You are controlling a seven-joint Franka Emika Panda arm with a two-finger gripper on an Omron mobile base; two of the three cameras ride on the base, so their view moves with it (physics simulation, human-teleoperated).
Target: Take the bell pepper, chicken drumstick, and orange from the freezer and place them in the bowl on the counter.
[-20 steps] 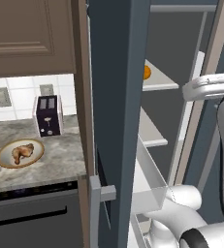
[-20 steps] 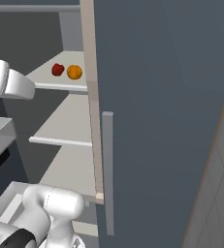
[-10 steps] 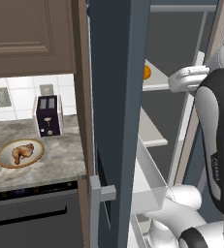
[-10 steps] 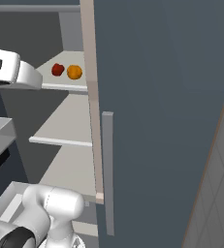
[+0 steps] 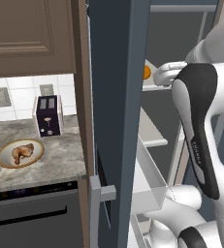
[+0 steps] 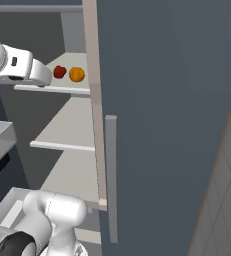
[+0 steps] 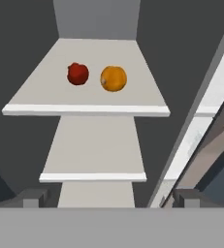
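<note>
Golden-brown drumstick (image 5: 22, 152) is already parked in the bowl (image 5: 5, 163); pepper (image 7: 77, 73) and orange (image 7: 113, 78) are left, ahead of the wide-open, empty claw (image 7: 111, 198).

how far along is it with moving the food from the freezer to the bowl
Done: the chicken drumstick already lies in the bowl on the counter. In hand: nothing; the open gripper is empty and faces the freezer shelf. Left: the bell pepper and the orange, which sit side by side on that shelf.
</note>
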